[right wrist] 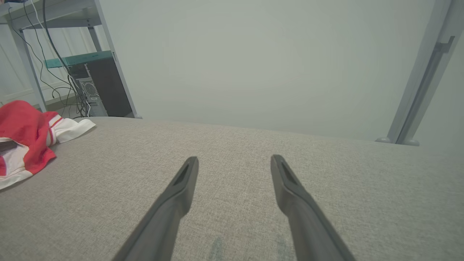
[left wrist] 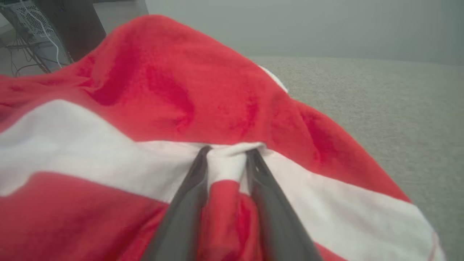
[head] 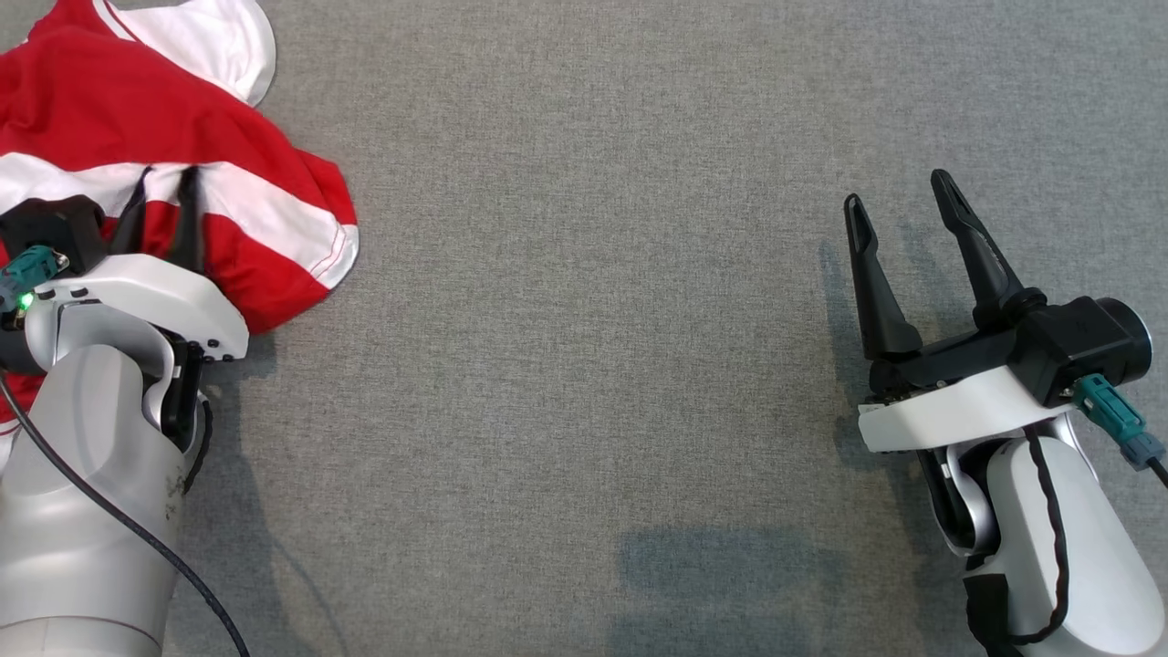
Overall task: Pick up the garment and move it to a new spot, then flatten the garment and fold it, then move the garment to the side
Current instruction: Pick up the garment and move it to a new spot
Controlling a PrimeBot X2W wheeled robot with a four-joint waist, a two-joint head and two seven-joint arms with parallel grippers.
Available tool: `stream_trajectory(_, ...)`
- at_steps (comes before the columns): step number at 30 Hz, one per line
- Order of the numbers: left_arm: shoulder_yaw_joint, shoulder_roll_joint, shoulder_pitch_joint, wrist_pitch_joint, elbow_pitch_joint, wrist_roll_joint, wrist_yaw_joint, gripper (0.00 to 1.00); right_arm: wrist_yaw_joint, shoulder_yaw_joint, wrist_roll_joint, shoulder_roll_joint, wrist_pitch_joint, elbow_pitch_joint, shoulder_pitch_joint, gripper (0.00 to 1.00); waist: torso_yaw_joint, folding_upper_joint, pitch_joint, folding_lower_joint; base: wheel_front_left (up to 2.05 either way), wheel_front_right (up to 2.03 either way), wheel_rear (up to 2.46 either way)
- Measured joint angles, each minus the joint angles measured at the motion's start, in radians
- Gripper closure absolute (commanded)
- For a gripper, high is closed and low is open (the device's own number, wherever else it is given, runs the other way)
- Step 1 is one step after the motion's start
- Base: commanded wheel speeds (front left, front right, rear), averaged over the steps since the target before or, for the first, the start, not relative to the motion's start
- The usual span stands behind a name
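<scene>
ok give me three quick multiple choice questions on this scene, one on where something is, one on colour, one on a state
1. Where on the grey surface does the shirt lie in the head view?
A. far left
B. centre
C. far right

2. What colours is the shirt?
A. blue and white
B. all black
C. red and white

3. What is the left tool doing?
A. open above bare surface
B. pinching a fold of the shirt
C. holding a cable

Answers:
1 A, it bunches at the upper left corner.
2 C, red cloth with white bands and a white sleeve.
3 B, the left wrist view shows cloth gathered between its fingers.
</scene>
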Motion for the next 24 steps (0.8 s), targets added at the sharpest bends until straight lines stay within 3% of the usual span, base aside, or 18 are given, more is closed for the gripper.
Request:
stream_trajectory(1, 0.0, -0.001, 0.002, 0.0, -0.014, 0.0, 0.0, 1.0, 0.0, -0.001, 0.0, 0.0, 0.0, 0.0, 0.0, 0.0, 0.001, 0.0, -0.001, 0.0, 0.0, 0.0, 0.0)
stream_trajectory(12, 0.008, -0.015, 0.094, 0.0, -0.16, 0.01, 0.0, 1.0, 0.0, 0.015, 0.018, 0.0, 0.0, 0.007, 0.0, 0.0, 0.015, 0.0, -0.032, 0.0, 0.0, 0.0, 0.0)
stream_trajectory(24, 0.07, -0.002, 0.243, 0.001, -0.489, 0.017, 0.028, 1.0, 0.0, 0.019, 0.045, 0.0, -0.001, 0.017, 0.011, 0.0, 0.01, 0.0, -0.099, 0.0, 0.0, 0.0, 0.0)
